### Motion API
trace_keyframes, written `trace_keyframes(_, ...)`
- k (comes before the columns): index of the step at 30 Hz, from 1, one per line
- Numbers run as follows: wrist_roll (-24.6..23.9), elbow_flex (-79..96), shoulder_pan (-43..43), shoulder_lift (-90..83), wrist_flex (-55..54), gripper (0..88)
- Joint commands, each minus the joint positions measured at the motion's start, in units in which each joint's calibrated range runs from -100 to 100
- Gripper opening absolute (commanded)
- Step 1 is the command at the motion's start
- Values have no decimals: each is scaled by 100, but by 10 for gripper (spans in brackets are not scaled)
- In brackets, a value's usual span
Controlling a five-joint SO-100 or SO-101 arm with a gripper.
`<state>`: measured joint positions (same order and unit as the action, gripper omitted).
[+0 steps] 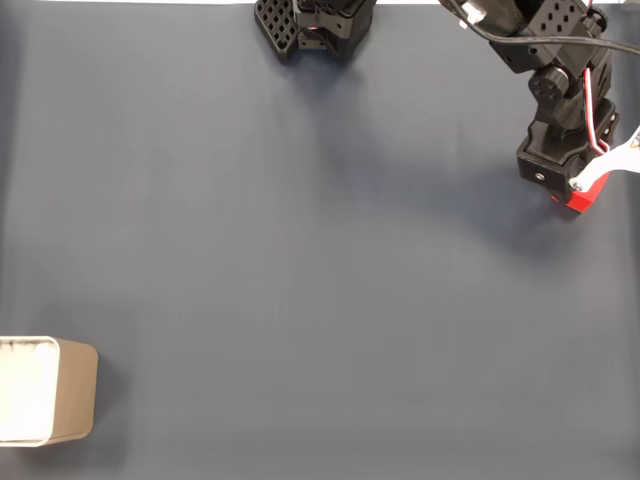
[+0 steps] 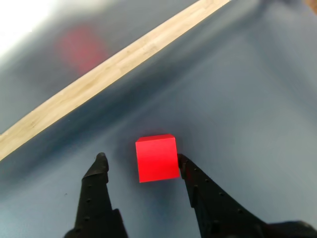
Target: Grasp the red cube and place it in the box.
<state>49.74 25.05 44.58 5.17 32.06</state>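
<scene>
— So, fixed view first: where's the cube [image 1: 578, 201]?
— Far right, poking out beneath the gripper [image 1: 570, 195]. The box [image 1: 72, 390] sits at the lower-left edge, well apart (a long carry, I'd judge).
— And the wrist view?
— Jaws are spread, straddling the cube [image 2: 157, 157]. The right finger [image 2: 198, 183] touches its side; the left finger [image 2: 96, 178] stands off with a gap.
— Why hold it like that?
— Probably lined up to close: nothing is pinched yet, and the cube rests on the mat [image 2: 247, 99].
</scene>
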Motion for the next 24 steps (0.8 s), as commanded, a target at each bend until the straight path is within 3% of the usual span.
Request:
trace_keyframes(1,83,5,-91,-447,23,271)
trace_keyframes(24,484,59,-211,-465,-345,185)
